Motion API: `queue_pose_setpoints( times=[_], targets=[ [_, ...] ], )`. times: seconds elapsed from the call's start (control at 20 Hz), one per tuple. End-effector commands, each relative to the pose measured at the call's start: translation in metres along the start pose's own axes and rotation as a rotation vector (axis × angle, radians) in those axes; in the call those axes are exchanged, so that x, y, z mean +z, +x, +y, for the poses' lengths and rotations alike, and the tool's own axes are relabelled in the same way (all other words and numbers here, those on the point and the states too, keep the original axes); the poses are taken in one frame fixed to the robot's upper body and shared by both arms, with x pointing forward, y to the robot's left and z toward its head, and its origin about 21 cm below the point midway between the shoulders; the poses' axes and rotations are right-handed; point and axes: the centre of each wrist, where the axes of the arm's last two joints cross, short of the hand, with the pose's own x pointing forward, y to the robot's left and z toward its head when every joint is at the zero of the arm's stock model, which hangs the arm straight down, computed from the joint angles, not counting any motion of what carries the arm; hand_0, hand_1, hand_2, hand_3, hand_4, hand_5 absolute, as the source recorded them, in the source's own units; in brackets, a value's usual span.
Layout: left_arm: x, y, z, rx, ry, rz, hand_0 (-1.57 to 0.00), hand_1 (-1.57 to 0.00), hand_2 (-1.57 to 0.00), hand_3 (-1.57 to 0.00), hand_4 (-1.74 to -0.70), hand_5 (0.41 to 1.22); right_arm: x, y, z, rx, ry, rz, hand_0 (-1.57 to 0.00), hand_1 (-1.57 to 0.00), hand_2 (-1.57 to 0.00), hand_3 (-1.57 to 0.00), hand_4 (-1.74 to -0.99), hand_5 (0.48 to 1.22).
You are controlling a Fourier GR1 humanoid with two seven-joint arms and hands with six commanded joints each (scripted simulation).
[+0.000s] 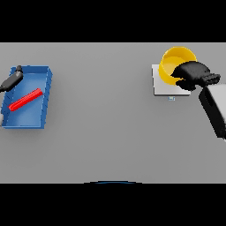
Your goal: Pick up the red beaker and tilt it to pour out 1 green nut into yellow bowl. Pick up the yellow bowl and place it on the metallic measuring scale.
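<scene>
The yellow bowl sits over the metallic measuring scale at the far right of the table. My right hand covers the bowl's near right rim, its fingers curled round that rim. Inside the bowl I cannot make out a green nut. The red beaker lies on its side in a blue tray at the far left. My left hand shows at the tray's far left corner, apart from the beaker.
The grey table stretches between the tray and the scale. The scale's small display tab juts out at its near edge. My right forearm comes in from the right edge.
</scene>
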Motion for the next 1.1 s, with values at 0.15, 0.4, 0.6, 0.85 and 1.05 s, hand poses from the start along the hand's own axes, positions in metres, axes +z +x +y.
queue_pose_setpoints(
  times=[0.15,0.4,0.6,0.85,1.05],
  targets=[
    [-0.0019,0.0003,-0.0008,-0.008,0.005,-0.004,0.0,0.0,0.0,0.0,-0.72,0.671,-0.0025,-0.002,0.0045,-0.033,-0.006,-0.019,-1.56,-1.57,-1.34,-1.44,-1.741,1.221],
    [-0.0004,0.0022,-0.0034,-0.011,0.004,-0.007,0.0,0.0,0.0,0.0,-0.72,0.671,-0.0059,0.0016,0.0056,-0.048,-0.003,-0.021,-1.49,-1.48,-1.45,-1.1,-1.737,1.221],
    [-0.0012,0.0025,-0.0065,-0.013,-0.002,-0.009,0.0,0.0,0.0,0.0,-0.72,0.667,-0.0069,0.0042,0.0035,-0.017,0.032,0.002,-0.79,-0.71,-0.78,-0.72,-1.609,1.029],
    [-0.0023,0.0036,-0.0021,-0.013,0.009,-0.001,0.0,0.0,0.0,0.0,-0.72,0.663,-0.0068,0.001,0.0005,0.026,0.048,-0.031,-0.26,-0.23,-0.3,-0.46,-1.554,0.891],
    [-0.0044,0.0032,-0.005,-0.009,-0.005,-0.007,0.0,0.0,0.0,0.0,-0.73,0.664,-0.0088,0.0012,0.0032,0.014,0.033,-0.053,-0.11,-0.09,-0.12,-0.33,-1.537,0.822]
  ],
)
